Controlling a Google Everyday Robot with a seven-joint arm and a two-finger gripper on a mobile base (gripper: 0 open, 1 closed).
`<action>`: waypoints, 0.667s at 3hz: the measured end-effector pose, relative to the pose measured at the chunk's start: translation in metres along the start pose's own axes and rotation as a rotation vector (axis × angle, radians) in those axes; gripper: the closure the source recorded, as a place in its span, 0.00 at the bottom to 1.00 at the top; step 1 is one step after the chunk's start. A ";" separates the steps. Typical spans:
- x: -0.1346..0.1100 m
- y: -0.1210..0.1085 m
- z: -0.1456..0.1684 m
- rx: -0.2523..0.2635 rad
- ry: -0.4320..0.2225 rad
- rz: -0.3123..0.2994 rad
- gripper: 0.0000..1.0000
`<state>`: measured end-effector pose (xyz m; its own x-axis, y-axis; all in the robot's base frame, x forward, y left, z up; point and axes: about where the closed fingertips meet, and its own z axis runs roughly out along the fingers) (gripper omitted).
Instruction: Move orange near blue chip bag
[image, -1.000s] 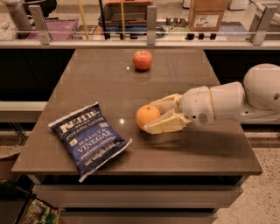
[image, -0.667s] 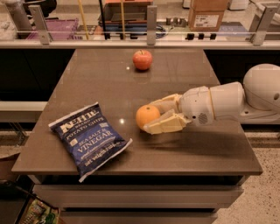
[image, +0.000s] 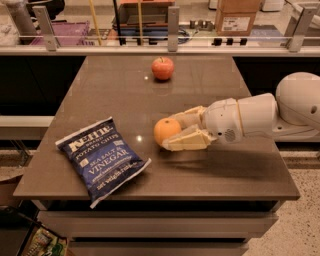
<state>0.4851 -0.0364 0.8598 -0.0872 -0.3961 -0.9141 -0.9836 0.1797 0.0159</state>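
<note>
Claw (image: 170, 132) opens around one orange (image: 165, 129) near one blue chip bag (image: 102, 160); one apple (image: 163, 68).

White arm (image: 255, 115) level from the view's right, tool (image: 170, 131) at centre, fingers (image: 189, 141) opening around the orange (image: 165, 129).

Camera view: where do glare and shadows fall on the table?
In the camera view, small glare dots sit beside the apple and between orange and blue chip bag; the hand, opening around the orange at table centre, casts a soft shadow toward the near edge.
</note>
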 end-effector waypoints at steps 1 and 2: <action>-0.001 0.001 0.002 -0.004 0.001 -0.003 0.00; -0.001 0.001 0.002 -0.004 0.001 -0.003 0.00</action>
